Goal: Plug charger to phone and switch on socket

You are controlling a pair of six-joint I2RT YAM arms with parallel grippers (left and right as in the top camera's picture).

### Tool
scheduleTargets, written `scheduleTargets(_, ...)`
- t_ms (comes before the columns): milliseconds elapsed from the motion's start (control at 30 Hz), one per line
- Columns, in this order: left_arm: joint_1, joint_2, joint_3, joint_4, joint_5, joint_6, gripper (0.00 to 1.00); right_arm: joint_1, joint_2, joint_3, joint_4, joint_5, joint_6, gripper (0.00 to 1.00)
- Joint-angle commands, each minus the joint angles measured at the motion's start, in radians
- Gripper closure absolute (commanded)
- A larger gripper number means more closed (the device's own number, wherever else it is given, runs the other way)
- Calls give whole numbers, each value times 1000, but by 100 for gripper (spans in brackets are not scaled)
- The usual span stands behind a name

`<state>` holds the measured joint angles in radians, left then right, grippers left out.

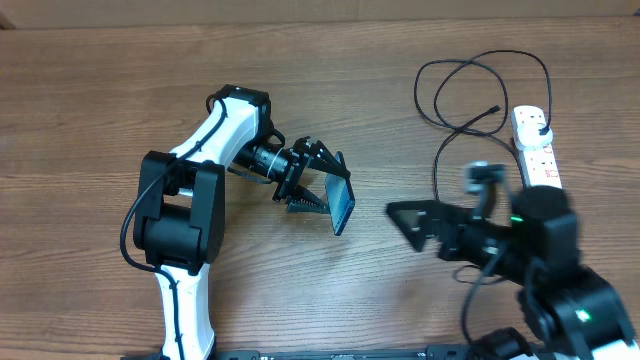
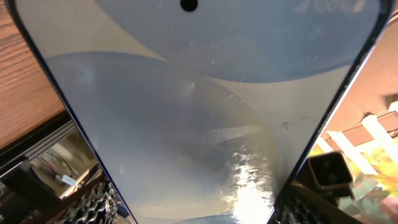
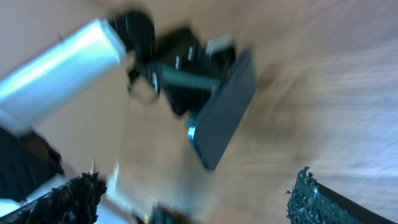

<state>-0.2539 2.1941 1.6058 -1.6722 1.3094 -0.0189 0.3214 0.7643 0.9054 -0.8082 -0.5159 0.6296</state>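
My left gripper (image 1: 318, 190) is shut on the phone (image 1: 342, 204) and holds it on edge, tilted, above the table. In the left wrist view the phone's pale screen (image 2: 199, 112) fills the frame between the fingers. My right gripper (image 1: 408, 222) is open and empty, a short way right of the phone. The right wrist view, which is blurred, shows the phone (image 3: 222, 118) ahead of the open fingers (image 3: 193, 199). The black charger cable (image 1: 478, 88) loops at the back right. Its connector tip (image 1: 495, 108) lies loose and its plug (image 1: 536, 122) sits in the white socket (image 1: 538, 158).
The socket lies near the table's right edge, partly behind the right arm (image 1: 545, 260). The left arm's white and black body (image 1: 190, 200) stands at the left. Wooden table (image 1: 120, 90) all round.
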Motion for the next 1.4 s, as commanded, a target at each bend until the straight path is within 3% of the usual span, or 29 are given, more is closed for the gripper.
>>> scheduleTargets(0,-1,2,21,-3,45,16,59,172,75,27,-2,192,44,1)
scheduleTargets(200,-1,2,21,-3,45,16,59,529,135,29,10,646,224,1)
scheduleTargets(333,-1,2,21,-3,45,16,59,671,159,28,47,833,235,0)
scheduleTargets(567,-1,2,21,-2,45,20,59,692,297,28,161,838,226,0)
scheduleTargets(967,-1,2,21,0,44,24,59,692,512,28,255,1032,227,1)
scheduleTargets(1033,-1,2,21,5,44,24,59,692,523,28,263,1034,225,8)
scheduleTargets(1067,-1,2,21,5,44,24,59,692,526,28,283,1039,204,24)
scheduleTargets(1133,-1,2,21,5,44,24,59,692,527,28,316,1038,188,37)
scheduleTargets(1367,-1,2,21,5,44,33,59,692,531,28,325,1032,187,64)
